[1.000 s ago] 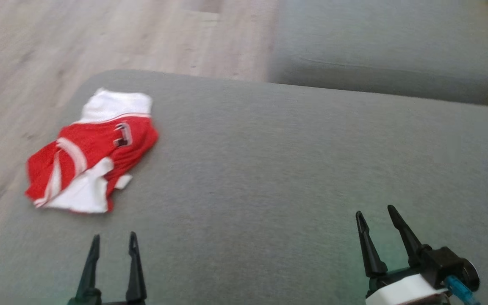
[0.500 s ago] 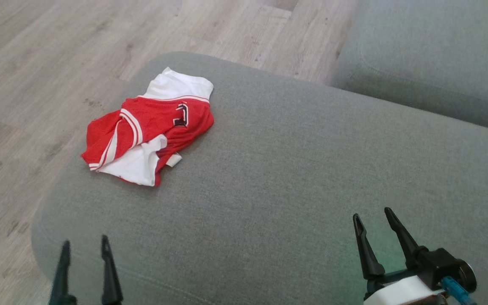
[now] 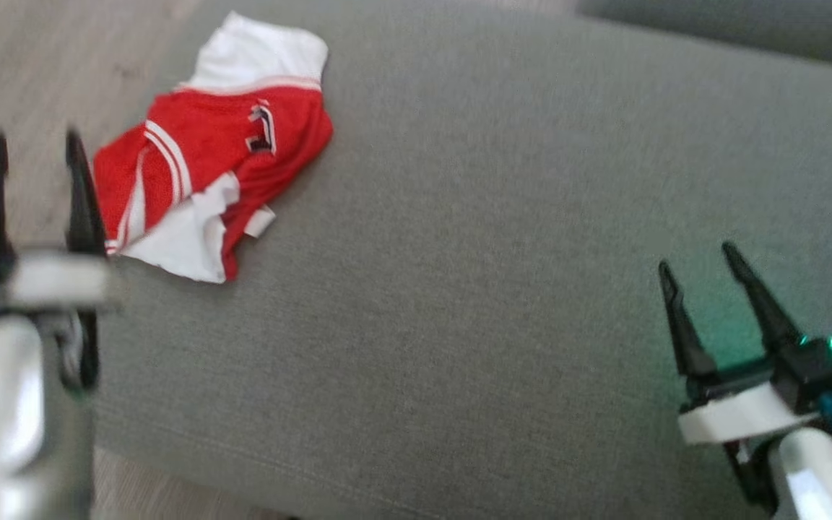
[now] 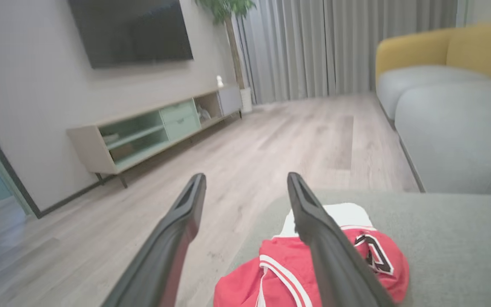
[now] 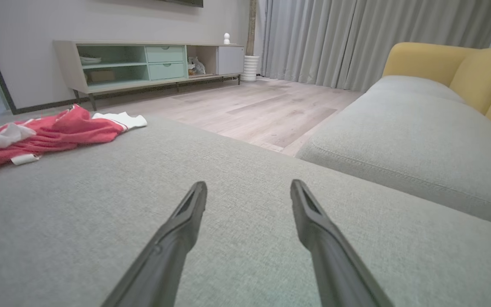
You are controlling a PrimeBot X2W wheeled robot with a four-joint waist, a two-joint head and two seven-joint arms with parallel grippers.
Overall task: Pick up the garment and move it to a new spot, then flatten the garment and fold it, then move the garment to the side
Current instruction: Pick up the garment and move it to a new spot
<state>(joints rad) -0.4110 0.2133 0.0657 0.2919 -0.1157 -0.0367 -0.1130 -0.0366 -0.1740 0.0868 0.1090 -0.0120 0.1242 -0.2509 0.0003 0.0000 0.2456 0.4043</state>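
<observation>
A crumpled red and white garment [image 3: 214, 155] lies near the far left corner of a grey sofa cushion [image 3: 495, 217]. It also lies low in the left wrist view, garment [image 4: 279, 273], and at the left of the right wrist view, garment [image 5: 53, 130]. My left gripper [image 3: 32, 141] stands open just left of the garment, raised above the cushion's edge, with nothing between its fingers. My right gripper [image 3: 698, 256] is open and empty over the cushion's right side, far from the garment.
Wood floor [image 4: 271, 140] lies beyond the cushion's left edge. A second grey cushion [image 5: 407, 128] with a yellow backrest [image 5: 450, 64] sits to the right. A low TV cabinet [image 5: 143, 64] and curtains [image 5: 356, 38] stand along the far wall.
The head camera has tilted down, shifting the whole picture. My left gripper has risen and come close beside the garment. The garment itself lies as before.
</observation>
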